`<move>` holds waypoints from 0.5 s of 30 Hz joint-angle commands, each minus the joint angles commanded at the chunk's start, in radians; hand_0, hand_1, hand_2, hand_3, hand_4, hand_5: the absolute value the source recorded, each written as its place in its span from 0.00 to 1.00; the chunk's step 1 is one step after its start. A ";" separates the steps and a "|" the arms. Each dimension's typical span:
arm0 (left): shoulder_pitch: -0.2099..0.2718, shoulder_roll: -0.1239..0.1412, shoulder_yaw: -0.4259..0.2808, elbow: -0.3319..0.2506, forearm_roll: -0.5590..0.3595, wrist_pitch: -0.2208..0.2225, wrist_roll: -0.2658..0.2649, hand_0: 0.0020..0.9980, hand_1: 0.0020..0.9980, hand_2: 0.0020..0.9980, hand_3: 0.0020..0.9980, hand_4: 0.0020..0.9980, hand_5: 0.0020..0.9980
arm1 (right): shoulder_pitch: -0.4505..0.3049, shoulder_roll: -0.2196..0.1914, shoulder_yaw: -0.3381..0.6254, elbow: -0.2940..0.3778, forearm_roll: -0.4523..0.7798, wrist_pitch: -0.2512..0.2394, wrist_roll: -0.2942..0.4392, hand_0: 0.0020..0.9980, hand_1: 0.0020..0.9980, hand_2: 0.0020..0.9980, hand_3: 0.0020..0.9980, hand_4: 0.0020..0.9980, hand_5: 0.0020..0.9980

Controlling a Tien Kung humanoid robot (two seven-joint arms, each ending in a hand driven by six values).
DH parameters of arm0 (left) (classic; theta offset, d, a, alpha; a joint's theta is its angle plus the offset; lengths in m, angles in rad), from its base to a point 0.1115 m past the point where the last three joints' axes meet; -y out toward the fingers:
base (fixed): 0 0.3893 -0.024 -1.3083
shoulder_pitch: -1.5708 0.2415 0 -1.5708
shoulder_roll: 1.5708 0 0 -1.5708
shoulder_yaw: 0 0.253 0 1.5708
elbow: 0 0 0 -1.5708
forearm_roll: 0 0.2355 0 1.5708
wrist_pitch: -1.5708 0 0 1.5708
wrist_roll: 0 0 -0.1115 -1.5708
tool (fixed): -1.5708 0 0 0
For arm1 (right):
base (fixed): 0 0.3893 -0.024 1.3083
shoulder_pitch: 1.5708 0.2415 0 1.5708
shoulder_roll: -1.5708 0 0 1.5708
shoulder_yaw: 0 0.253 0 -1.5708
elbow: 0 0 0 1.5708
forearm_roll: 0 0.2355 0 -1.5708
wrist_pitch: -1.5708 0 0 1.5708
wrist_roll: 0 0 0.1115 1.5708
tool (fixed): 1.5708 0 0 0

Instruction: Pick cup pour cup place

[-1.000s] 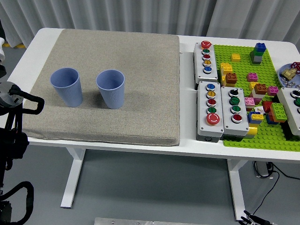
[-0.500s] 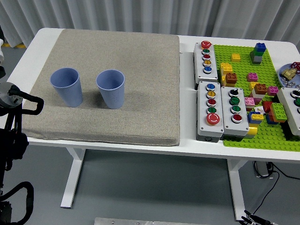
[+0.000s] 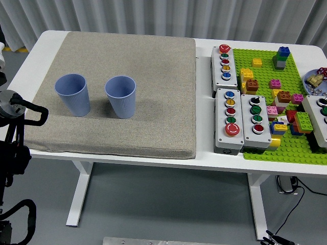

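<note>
Two ribbed blue cups stand upright on the grey mat (image 3: 153, 92). The left cup (image 3: 73, 95) and the right cup (image 3: 121, 96) are a short gap apart, and both look empty from above. My left arm (image 3: 15, 109) rests at the picture's left edge, beside the table's near-left corner and well clear of the cups. Only its black, grey and white wrist parts show. My right arm is out of view.
Several grey button boxes (image 3: 240, 122) sit right of the mat. A green baseplate (image 3: 291, 153) with several coloured bricks fills the right end. A small dish (image 3: 317, 81) lies at the far right edge. A white table (image 3: 204, 46) carries it all.
</note>
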 joint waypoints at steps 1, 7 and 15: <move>0.000 0.000 0.001 0.000 -0.002 0.000 0.001 0.72 0.73 0.86 0.84 0.80 1.00 | 0.000 0.000 0.000 0.000 0.000 0.000 0.000 0.77 0.70 0.74 0.63 0.24 0.17; 0.003 0.000 0.004 0.000 -0.004 0.000 0.002 0.72 0.73 0.86 0.84 0.80 1.00 | -0.001 0.000 0.000 0.000 -0.001 -0.001 0.000 0.77 0.70 0.74 0.63 0.24 0.17; 0.001 0.002 0.007 -0.003 -0.009 0.001 0.003 0.72 0.72 0.86 0.83 0.80 1.00 | 0.002 -0.001 -0.001 0.000 0.005 -0.002 0.002 0.77 0.70 0.74 0.63 0.24 0.17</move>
